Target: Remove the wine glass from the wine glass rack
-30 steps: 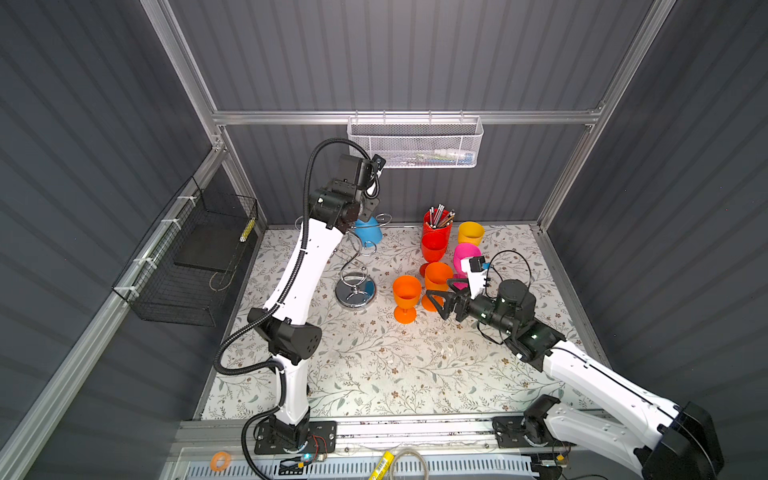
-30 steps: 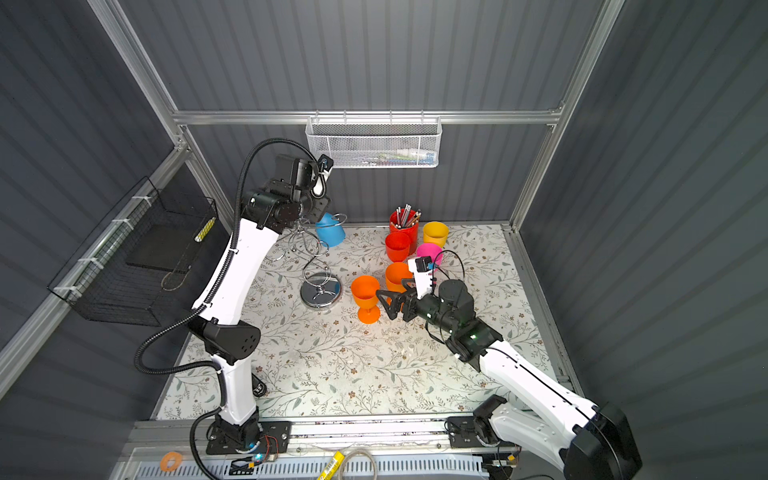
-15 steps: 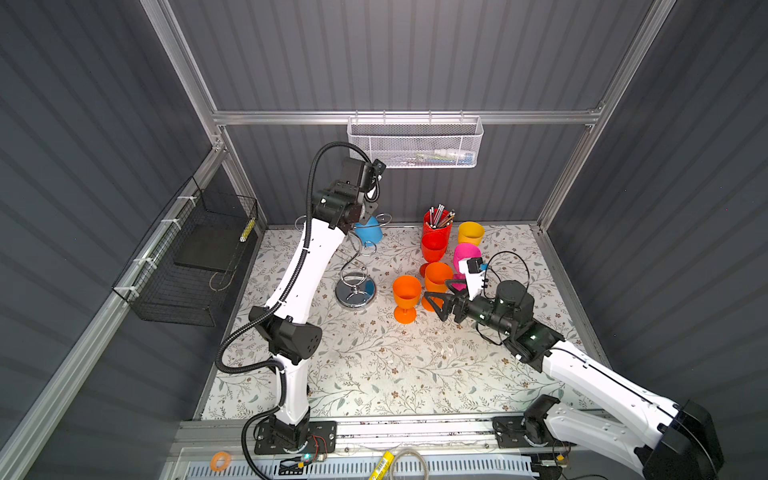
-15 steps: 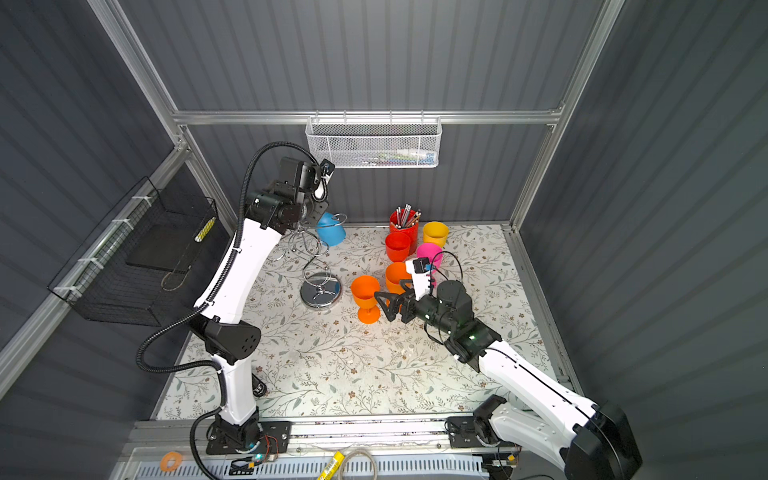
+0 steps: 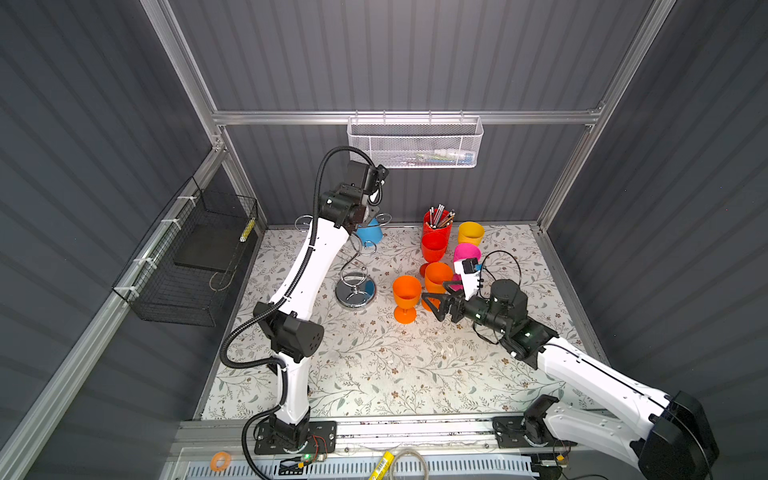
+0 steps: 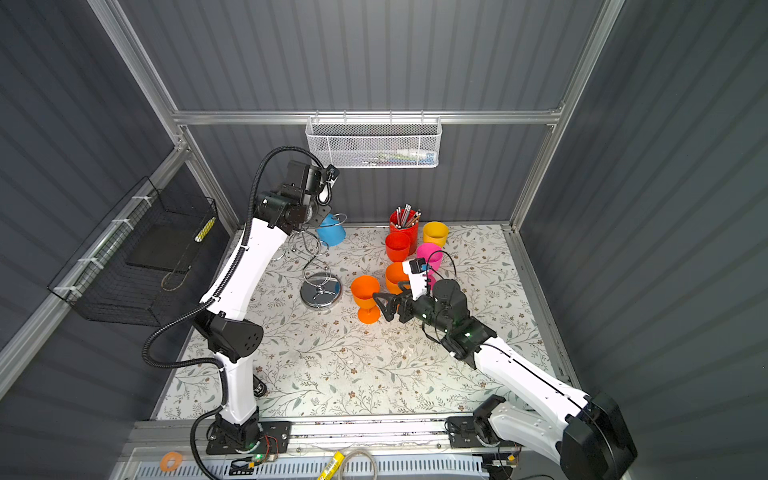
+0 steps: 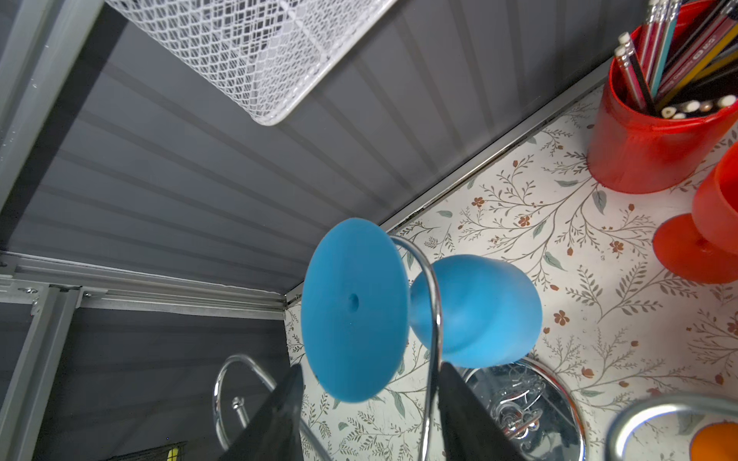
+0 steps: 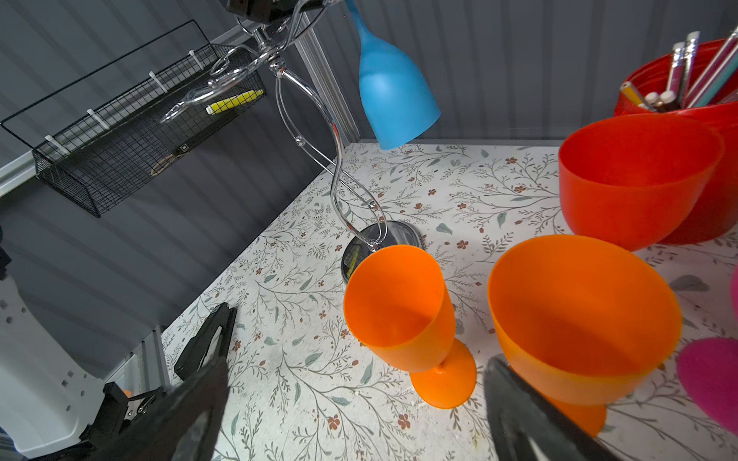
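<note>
Only the left wrist view showed the round blue foot of the wine glass [image 7: 475, 311], seated in a chrome scroll of the wine glass rack [image 7: 436, 319]. There the left gripper [image 7: 370, 365] sat half-parted astride the foot's edge. In both top views the arm hid that. The right wrist view gave the whole bowl: the glass hung about plumb, foot up, mouth down toward the table [image 8: 459, 191]. The right gripper [image 5: 433, 306] stood wide and empty beside an orange goblet [image 5: 405, 291]. Print on the pencils [image 7: 679, 60] was too small to read.
</note>
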Controlling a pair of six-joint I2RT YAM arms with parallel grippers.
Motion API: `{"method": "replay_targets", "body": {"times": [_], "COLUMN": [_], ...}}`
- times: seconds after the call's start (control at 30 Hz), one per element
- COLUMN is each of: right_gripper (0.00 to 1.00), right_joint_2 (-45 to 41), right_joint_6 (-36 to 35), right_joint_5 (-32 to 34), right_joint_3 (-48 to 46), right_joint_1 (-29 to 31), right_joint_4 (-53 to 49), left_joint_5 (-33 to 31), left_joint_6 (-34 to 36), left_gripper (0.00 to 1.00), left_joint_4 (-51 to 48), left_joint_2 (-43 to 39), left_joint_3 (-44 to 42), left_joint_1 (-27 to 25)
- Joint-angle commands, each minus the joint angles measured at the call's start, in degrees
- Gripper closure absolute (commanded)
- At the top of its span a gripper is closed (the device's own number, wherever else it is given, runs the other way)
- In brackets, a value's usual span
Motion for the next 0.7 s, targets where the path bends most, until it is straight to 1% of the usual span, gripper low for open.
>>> {"method": "replay_targets", "body": {"times": [0.0,0.07,0.2,0.37,0.43,0.67], "right_gripper": [0.01,0.01,0.01,0.01,0.01,0.01], "right_joint_2": [0.7,1.1,1.4,1.5,1.5,1.8], "right_joint_6": [-0.3,-0.2,-0.6,-1.0,-0.8,-0.6], "right_joint_5": [0.3,0.2,0.2,0.6,0.5,0.5], "right_joint_3": [1.6,1.7,2.3,2.5,2.6,2.7], "right_joint_1": [0.4,0.5,0.4,0.5,0.5,0.6], "right_joint_4": [1.9,2.1,1.7,1.4,1.5,1.6], "left_joint_5": [-1.7,-2.3,-4.3,-4.6,-4.8,-4.6], "left_joint_6": [1.5,1.7,1.8,1.7,1.9,1.8], "left_gripper": [0.47,0.48,0.56,0.65,0.70,0.74], "left_joint_4": [1.6,2.1,3.0,4.0,4.3,4.6], "left_joint_2": [0.5,0.7,1.5,1.7,1.6,1.1], "left_joint_3": [-0.7,-0.7,0.1,0.2,0.2,-0.1], "left_joint_1": [0.4,0.4,0.4,0.4,0.4,0.4]}}
